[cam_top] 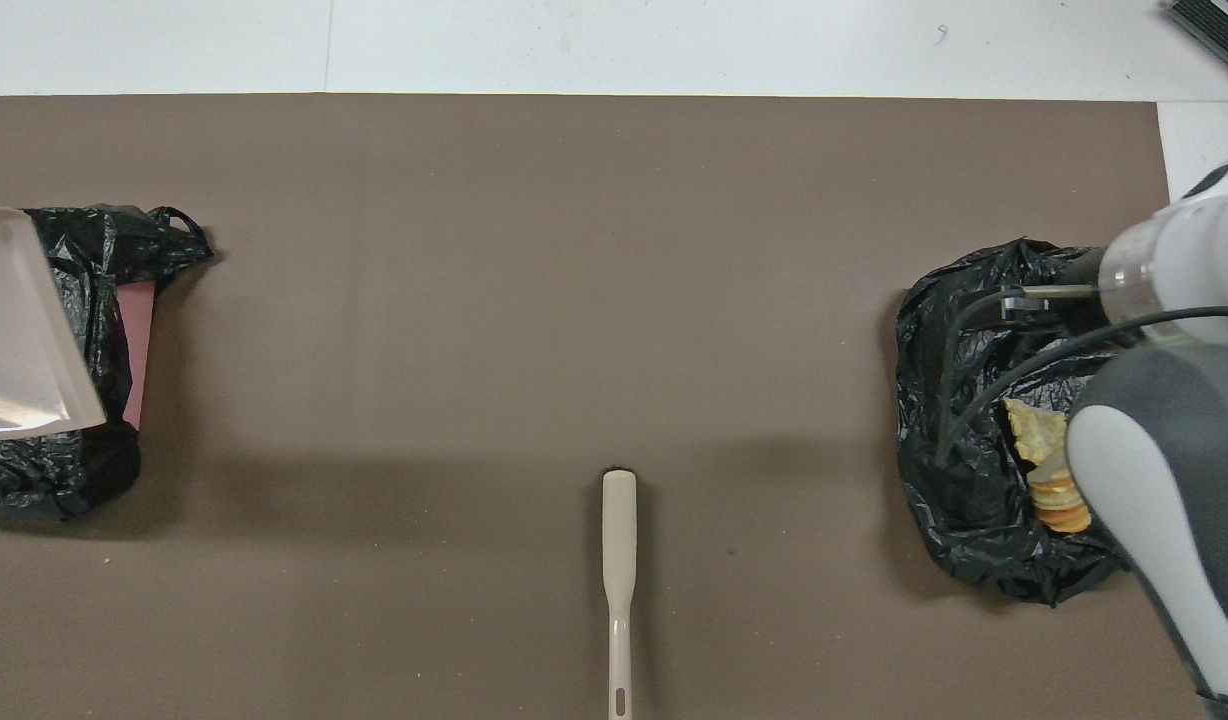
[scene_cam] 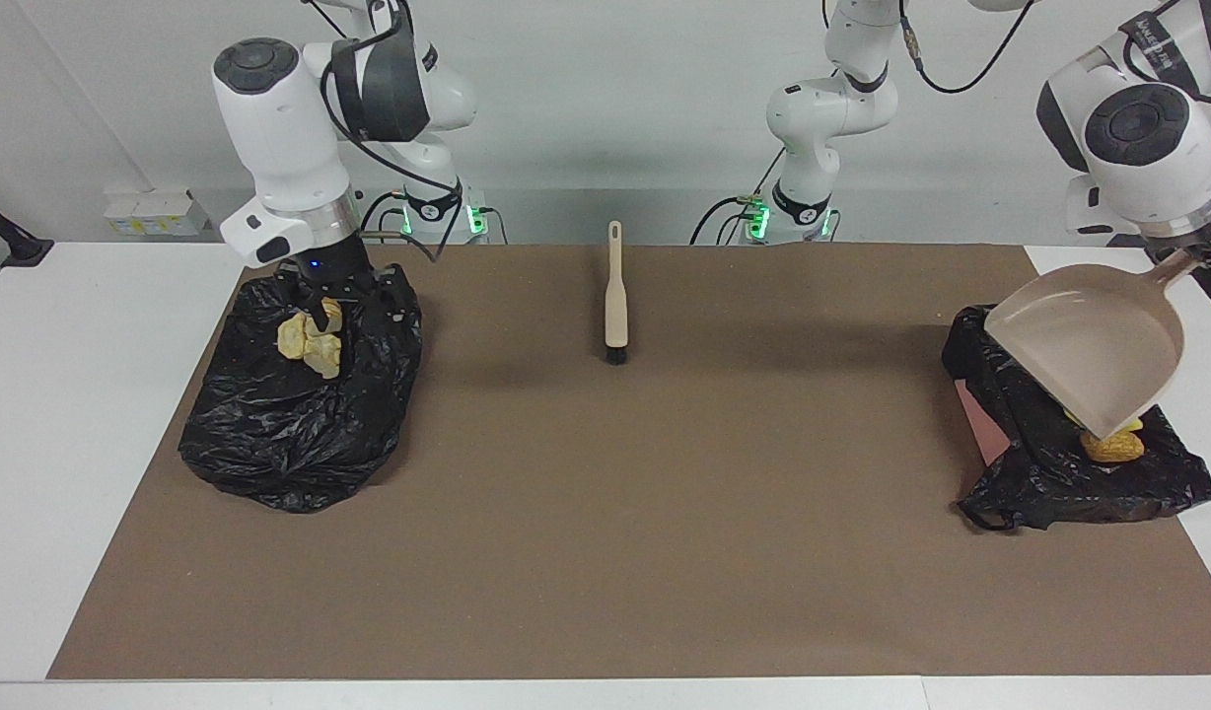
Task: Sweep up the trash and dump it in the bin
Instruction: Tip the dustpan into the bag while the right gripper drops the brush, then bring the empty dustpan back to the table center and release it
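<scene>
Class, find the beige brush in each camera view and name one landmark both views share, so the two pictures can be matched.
Facing view: the brush lies at upper centre of the brown mat, handle toward the robots, bristles away from them.
Overhead view: the brush lies at bottom centre, handle running to the lower edge.
Shared landmark: the black bin bag holding bread pieces, at the right arm's end of the table.
</scene>
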Motion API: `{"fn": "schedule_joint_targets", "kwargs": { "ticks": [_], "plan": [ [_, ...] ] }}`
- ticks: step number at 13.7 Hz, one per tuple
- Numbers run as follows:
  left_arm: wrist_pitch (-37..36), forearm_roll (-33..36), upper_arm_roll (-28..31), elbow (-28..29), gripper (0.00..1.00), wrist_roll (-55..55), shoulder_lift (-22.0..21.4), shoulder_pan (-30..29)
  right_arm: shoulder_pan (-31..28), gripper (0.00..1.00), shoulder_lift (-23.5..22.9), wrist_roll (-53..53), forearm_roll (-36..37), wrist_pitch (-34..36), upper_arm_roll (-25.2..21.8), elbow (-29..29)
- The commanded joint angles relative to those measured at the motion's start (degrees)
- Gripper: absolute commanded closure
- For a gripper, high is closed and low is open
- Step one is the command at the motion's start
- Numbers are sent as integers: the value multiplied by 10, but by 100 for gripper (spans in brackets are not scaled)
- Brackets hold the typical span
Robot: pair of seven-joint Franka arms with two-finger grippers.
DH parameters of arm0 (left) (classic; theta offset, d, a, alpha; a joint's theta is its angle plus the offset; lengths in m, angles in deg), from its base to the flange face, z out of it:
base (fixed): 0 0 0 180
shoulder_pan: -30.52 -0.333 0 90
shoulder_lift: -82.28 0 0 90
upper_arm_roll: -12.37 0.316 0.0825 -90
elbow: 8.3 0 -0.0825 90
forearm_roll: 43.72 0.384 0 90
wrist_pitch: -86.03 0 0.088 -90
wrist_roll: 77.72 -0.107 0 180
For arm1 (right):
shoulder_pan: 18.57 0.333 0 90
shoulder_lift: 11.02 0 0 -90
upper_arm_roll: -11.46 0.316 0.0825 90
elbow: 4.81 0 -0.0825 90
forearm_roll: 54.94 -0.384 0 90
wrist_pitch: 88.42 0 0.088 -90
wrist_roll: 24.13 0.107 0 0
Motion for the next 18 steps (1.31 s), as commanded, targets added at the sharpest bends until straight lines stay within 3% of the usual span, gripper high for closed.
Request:
{"fn": "schedule_joint_targets", "kwargs": {
  "ticks": [1,6,10,18],
  "plan": [
    [-43,-83,-1,-5,100,85,-9,35,-3,0,9,-45,10,72,-23,59],
    [-55,-268,-17,4,100,326,-20,46,-2,0,25,-50,12,170,-54,133],
    [-32,-393,-20,18,100,516,-24,84,1,0,53,-50,-2,196,-49,116],
    [73,-495,-20,11,100,733,47,215,4,0,49,-56,-22,171,-50,104]
  ]
}}
